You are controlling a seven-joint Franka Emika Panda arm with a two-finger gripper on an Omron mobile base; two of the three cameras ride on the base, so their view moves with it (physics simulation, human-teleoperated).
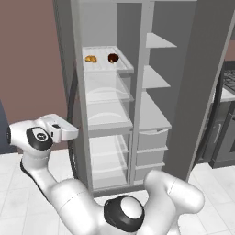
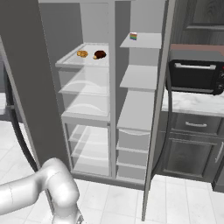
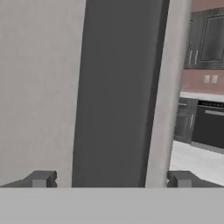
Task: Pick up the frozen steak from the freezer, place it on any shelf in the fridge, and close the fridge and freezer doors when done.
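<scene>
Resting on the ribbed, translucent top shelf of the fridge, the frozen steak is a small rounded dark reddish-brown lump beside one golden-orange lump, two items in all. Below sit clear curved-front bins. The narrower freezer has flat opaque grey shelves, one carrying a small multicoloured block. Both doors stand open. The end effector is spread wide and empty, facing a dark vertical door handle.

- The arm is built of glossy white, rounded segments.
- Dark round joint caps are set into it.
- Small dark grey fingertips are fitted to the gripper.
</scene>
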